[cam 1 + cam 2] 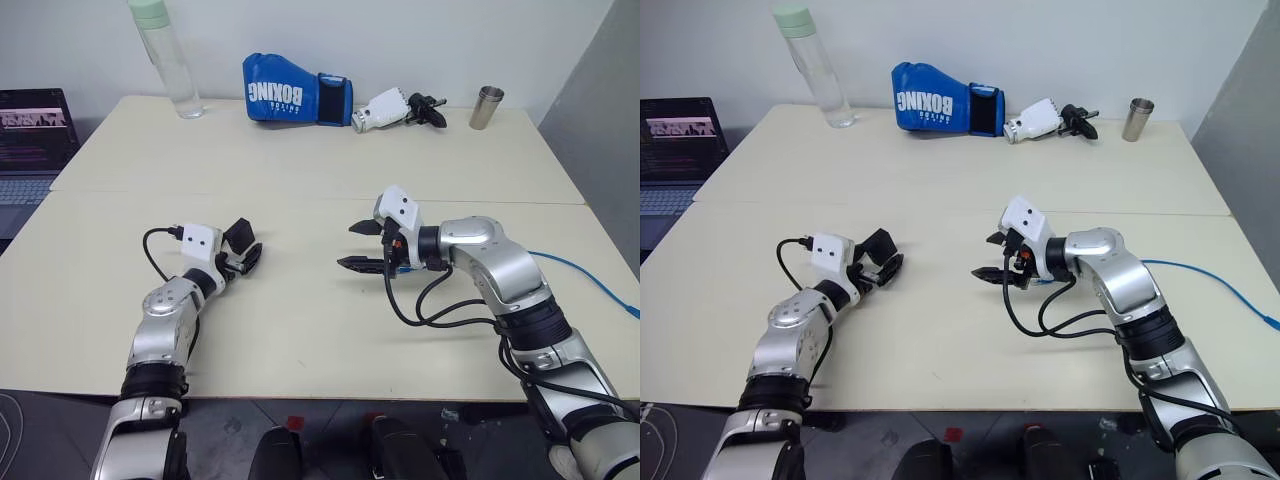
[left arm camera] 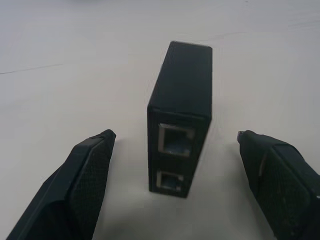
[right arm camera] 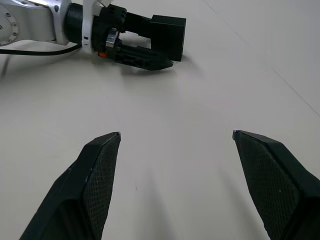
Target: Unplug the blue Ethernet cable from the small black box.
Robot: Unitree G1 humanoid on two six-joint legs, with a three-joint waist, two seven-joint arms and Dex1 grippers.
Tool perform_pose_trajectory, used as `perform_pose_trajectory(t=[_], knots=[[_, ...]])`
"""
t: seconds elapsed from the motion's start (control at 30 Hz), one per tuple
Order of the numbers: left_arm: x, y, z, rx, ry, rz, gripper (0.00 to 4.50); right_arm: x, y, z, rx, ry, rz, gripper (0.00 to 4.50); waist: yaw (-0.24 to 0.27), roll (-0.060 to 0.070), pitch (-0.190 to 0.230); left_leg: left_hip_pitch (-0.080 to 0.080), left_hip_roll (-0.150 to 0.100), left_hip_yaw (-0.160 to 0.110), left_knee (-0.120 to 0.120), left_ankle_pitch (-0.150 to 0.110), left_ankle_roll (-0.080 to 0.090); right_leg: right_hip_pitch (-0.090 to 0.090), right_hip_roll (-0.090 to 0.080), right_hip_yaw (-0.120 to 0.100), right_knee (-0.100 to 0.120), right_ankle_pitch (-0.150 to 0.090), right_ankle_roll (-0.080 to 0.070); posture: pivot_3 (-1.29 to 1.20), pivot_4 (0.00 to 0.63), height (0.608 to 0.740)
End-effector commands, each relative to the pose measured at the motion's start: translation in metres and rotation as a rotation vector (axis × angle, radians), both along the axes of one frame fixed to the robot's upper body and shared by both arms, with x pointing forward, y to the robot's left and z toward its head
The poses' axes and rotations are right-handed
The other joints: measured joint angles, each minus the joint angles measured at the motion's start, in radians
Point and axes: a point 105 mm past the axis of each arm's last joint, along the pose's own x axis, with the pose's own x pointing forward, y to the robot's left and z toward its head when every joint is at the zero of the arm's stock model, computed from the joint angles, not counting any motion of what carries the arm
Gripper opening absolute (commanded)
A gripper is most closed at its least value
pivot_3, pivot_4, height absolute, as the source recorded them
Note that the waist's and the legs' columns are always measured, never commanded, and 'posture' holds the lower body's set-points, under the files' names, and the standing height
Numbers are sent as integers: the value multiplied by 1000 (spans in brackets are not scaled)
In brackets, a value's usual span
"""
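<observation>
Fingers of your left gripper (image 2: 172, 165) stood spread either side of the small black box (image 2: 182, 112), touching neither face; both its ports looked empty. Your right gripper (image 1: 365, 245) hung open too, grasping nothing. The blue Ethernet cable (image 1: 590, 275) lay behind your right arm. I'd judge the unplugging done; next, you needed only withdraw.

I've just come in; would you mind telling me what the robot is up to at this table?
It is unplugging a blue Ethernet cable from a small black box, and that looks done. The box stands on the table between the open fingers of the left gripper, both its ports empty. The right gripper hovers open over the table's middle with nothing in it. The cable lies loose beyond the right arm, running off the table's right edge.
</observation>
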Motion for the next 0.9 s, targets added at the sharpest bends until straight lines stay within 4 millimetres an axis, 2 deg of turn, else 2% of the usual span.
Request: perform_pose_trajectory(t=[0.03,0.3,0.4,0.57,0.73,0.9], knots=[[-11,10,27,13,-65,11,4118,-4,-2,13,45,-22,-9,3804,0,0,0,0,0,0,0,0,0,0,0,0,0,0,0,0,150,740],[-47,34,56,119,-31,-5,4118,-17,-30,23,88,-28,-85,3804,0,0,0,0,0,0,0,0,0,0,0,0,0,0,0,0,150,740],[-56,27,79,218,-68,-83,4118,-30,-44,29,122,-66,-77,3804,3,0,0,0,0,-1,0,0,0,0,0,0,-1,0,0,0,150,740],[-66,19,97,329,-33,-206,4118,-47,-69,27,114,-67,-67,3804,1,0,0,1,-1,-1,0,0,0,1,0,0,-1,0,0,0,150,740],[-84,15,95,398,53,-360,4118,-47,-92,27,49,-87,-95,3804,-4,0,1,1,-1,0,-1,0,0,0,0,0,-2,-1,0,0,150,740],[-92,17,94,342,107,-392,4118,-45,-104,27,29,-101,-126,3804,-6,0,1,1,0,0,-1,0,0,0,1,0,-2,-1,0,0,150,740]])
